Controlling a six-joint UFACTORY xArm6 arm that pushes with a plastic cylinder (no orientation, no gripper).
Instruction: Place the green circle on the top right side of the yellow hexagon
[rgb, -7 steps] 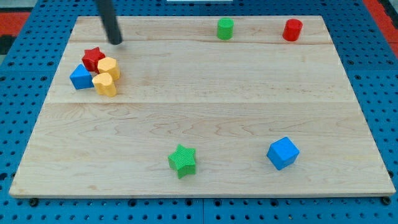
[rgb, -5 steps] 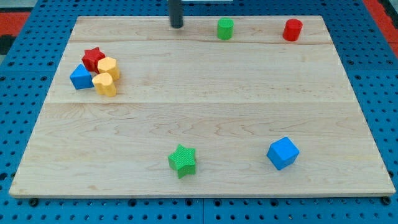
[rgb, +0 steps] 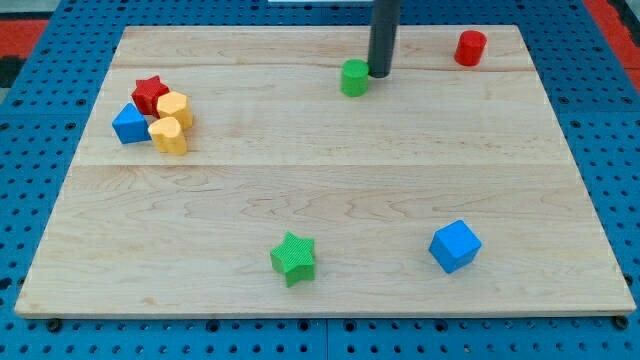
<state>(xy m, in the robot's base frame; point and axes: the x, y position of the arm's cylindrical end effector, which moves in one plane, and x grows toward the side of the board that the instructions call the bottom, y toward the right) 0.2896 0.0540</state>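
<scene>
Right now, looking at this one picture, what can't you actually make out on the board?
- Whether my tip touches the green circle: they sit edge to edge, too close to tell.
- The rod's upper part: cut off by the view's top edge.
- The two yellow blocks: pressed together against the red star and a blue block, too small to name their shapes.
</scene>
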